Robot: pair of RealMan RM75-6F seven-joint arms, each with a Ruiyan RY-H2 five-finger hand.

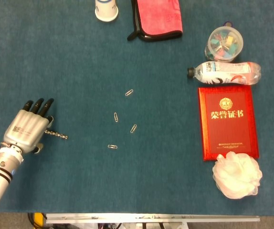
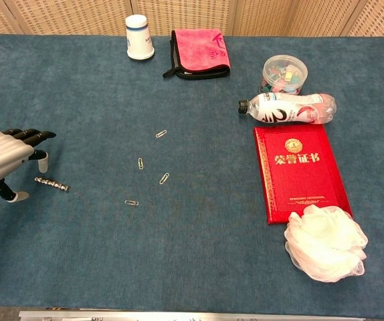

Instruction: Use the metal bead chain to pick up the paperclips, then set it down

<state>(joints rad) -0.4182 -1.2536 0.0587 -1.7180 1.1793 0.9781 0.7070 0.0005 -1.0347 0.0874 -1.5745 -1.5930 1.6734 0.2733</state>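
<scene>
Bead chain point(image 1: 56, 135) lies beside, perhaps touching, open left hand point(image 1: 27, 131)

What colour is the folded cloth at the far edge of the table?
The cloth is pink with dark edging, clearest in the chest view.

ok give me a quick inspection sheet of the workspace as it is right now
surface: blue cloth-covered table.
job's things: metal bead chain flat on the cloth, not gripped; four paperclips loose to its right.
clutter: white cup, pink cloth, clip tub, bottle on its side, red certificate book, white bath pouf.
hands: left hand over the chain's left end, fingers apart, holding nothing; right hand not in view.
cables: nothing seen.
surroundings: woven panel wall behind the table.
</scene>
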